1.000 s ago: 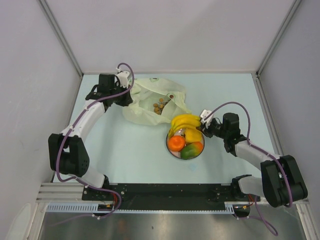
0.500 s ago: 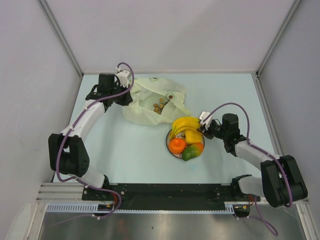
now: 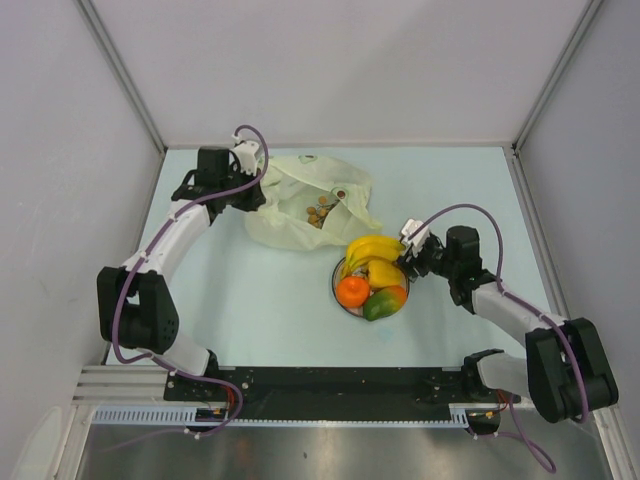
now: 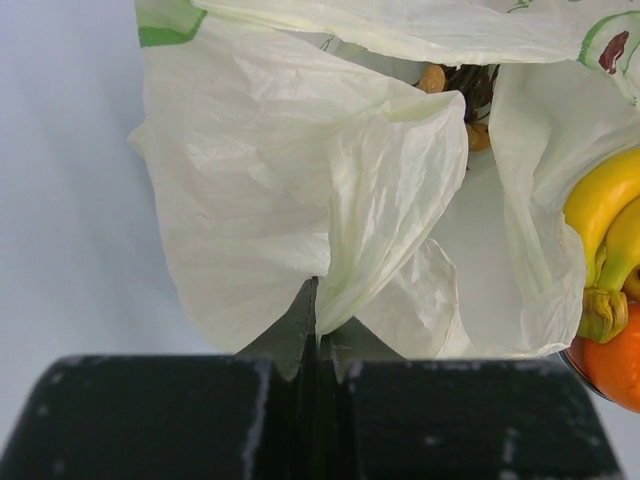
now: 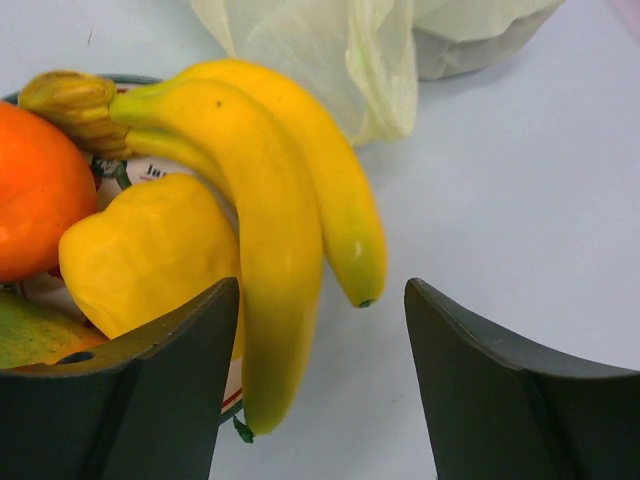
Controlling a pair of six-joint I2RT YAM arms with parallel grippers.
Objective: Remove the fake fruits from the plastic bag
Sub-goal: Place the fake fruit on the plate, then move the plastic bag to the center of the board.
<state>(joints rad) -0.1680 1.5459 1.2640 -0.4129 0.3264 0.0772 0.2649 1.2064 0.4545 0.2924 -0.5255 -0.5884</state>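
Fingers on the left gripper meet the plastic bag behind the plate from above, a brown round cluster showing in the bag's mouth, while the right gripper sits just right of the plate, piled with banana bunch, orange, yellow fruit and mango. Left wrist camera: jaws pinched tight on a fold of bag. Right wrist camera: jaws spread wide, holding nothing, banana tips ahead at the plate's edge.

A round plate sits on the pale table — right of centre.
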